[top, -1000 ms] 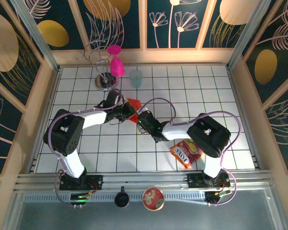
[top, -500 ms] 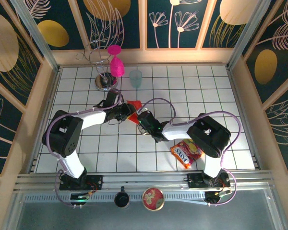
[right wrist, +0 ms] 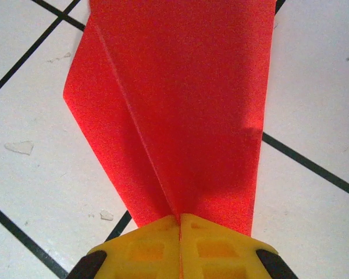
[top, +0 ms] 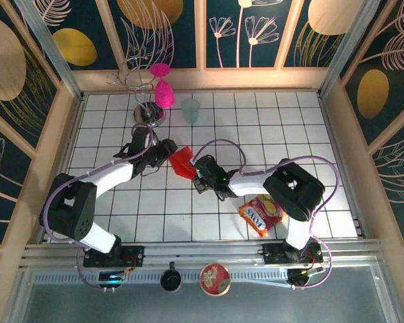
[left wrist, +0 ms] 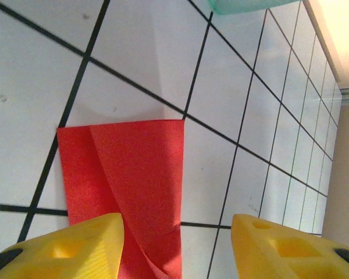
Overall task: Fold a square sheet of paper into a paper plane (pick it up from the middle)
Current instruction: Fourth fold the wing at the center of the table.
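The square sheet of paper (top: 181, 161) is bright red and folded into a long tapering paper plane shape, lying on the white tiles mid-table. My right gripper (top: 196, 175) is shut on its narrow near end; in the right wrist view the paper (right wrist: 180, 99) fans out from the closed yellow fingertips (right wrist: 180, 232). My left gripper (top: 168, 151) is just left of the paper, open. In the left wrist view its gripper (left wrist: 177, 250) straddles the paper's (left wrist: 134, 174) edge; one finger (left wrist: 75, 247) overlaps the red, the other (left wrist: 279, 247) stands over bare tile.
A pink goblet (top: 163, 91), a metal wire stand (top: 147, 114) and a teal cup (top: 190, 110) stand at the back. The cup's rim (left wrist: 244, 4) shows ahead of the left wrist. A red-and-yellow snack packet (top: 261, 214) lies front right, by the right arm.
My left gripper has opened, let go of the paper and drawn back to the left. My right gripper has closed on the paper's near end. The paper now lies flatter.
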You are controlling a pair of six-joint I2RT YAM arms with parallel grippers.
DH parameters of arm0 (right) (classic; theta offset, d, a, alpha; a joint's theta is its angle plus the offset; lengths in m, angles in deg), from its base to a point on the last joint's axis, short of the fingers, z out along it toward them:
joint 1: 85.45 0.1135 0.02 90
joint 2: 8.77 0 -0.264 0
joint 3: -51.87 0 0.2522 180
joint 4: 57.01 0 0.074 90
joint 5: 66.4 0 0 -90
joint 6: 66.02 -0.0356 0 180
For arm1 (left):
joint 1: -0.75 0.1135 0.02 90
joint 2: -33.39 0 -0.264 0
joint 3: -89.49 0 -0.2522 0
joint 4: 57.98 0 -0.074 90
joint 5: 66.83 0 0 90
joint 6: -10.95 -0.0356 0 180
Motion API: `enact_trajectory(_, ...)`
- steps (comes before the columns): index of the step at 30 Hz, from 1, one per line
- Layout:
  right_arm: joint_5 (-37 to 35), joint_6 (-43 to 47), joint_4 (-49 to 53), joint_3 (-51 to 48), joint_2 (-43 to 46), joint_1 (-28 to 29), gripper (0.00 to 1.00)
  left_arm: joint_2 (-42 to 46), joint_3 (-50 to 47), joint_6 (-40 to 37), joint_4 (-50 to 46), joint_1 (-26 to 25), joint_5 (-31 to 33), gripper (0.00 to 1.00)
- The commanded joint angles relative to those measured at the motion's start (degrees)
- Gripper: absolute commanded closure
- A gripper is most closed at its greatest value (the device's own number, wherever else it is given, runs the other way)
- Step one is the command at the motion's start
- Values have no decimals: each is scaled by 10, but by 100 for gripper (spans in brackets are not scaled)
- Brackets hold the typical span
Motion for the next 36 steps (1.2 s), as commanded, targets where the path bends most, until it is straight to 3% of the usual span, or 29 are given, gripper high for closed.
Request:
enact_trajectory(1,77,-19,17,12,7,-24,92,21,-29,14,44,2,-9,48)
enact_trajectory(10,249,-69,-22,-7,20,-94,92,38,-89,27,129,1,-63,48)
enact_trajectory(21,308,-96,-11,8,22,-122,93,-2,-119,46,211,-16,-104,49)
enact_trajectory(36,452,-167,-78,0,-20,-164,93,-53,-119,35,247,-42,-107,47)
